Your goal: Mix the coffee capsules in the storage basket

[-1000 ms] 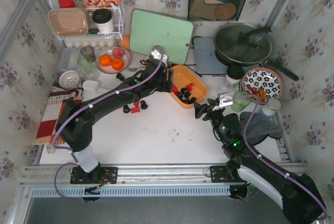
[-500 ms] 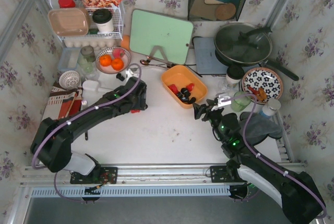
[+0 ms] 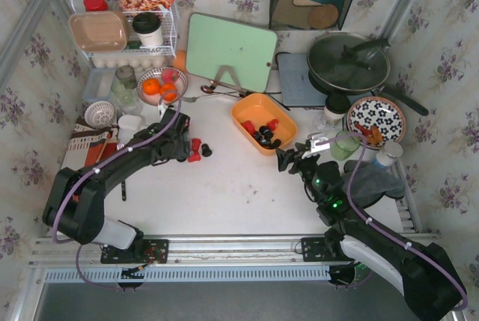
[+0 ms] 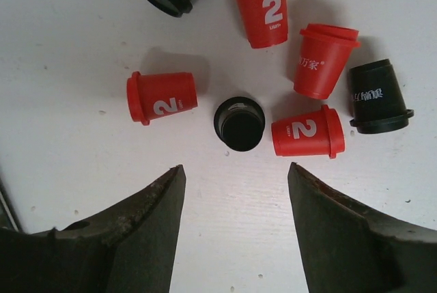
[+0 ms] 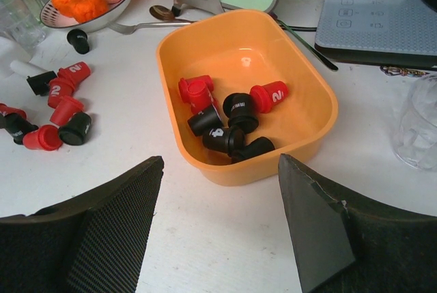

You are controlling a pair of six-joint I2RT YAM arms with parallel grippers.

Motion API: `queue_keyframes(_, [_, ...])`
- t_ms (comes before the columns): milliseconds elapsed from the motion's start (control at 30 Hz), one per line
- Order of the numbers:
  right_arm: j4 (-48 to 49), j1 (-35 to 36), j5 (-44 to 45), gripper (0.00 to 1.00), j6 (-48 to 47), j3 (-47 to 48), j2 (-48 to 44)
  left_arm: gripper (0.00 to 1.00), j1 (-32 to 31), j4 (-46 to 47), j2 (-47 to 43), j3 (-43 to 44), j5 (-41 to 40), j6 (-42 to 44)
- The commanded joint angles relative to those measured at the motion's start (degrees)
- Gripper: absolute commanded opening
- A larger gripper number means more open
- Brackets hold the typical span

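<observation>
L pincer is open, jaws wide apart, nothing btwn them. It hangs low over the white tabletop w/ a loose cluster of coffee capsules just ahead of its fingertips. Straight ahead of the gap sits a black capsule, seen end-on. Left of it a red capsule marked 2 lies on its side. Right of it lies another red 2 capsule, v. close to the black one. Further ahead & right are a red pod and a black pod.

R pincer is also open & empty. The orange storage basket sits directly ahead of its fingertips. Inside, toward the pincer's side, are three red capsules & several black ones bunched together. Ahead-left, beyond the basket, is a fruit bowl.
</observation>
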Motion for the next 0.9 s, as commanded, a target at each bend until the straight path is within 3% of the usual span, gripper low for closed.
queue_keyframes(0, [1.7, 0.1, 0.0, 0.76, -0.4, 0.6, 0.4, 0.64, 0.6, 0.9, 2.6, 0.9, 2.2, 0.1])
queue_keyframes(200, [2.0, 0.1, -0.3, 0.76, -0.4, 0.5, 0.9, 0.56, 1.9, 2.8, 6.3, 1.3, 2.4, 0.2])
queue_keyframes(533, [1.8, 0.1, -0.9, 0.76, -0.4, 0.7, 1.0, 0.56, 2.5, 3.1, 12.2, 4.6, 2.7, 1.2])
queue_keyframes(767, [1.8, 0.1, -1.1, 0.76, -0.3, 0.8, 0.8, 0.31, 2.6, 2.7, 12.0, 4.2, 2.5, 1.5])
queue_keyframes(867, [1.7, 0.1, -1.1, 0.76, -0.3, 0.8, 0.8, 0.25, 2.6, 2.4, 11.1, 4.1, 2.7, 1.5])
